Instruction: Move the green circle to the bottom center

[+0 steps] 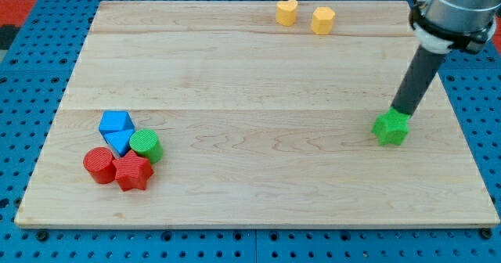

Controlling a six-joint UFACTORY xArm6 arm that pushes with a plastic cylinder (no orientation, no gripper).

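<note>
The green circle (145, 145) sits at the view's lower left of the wooden board (258, 83), in a cluster with a red circle (99, 165), a red star (132, 172) and two blue blocks, a cube (116, 123) and a triangle (120, 142). It touches the red star and the blue triangle. My tip (401, 112) is far off at the view's right, touching the top edge of a green star (391, 128).
A yellow heart (286, 12) and a yellow hexagon (322, 19) lie near the board's top edge, right of centre. The board rests on a blue pegboard surface. The arm's grey body (454, 9) hangs over the top right corner.
</note>
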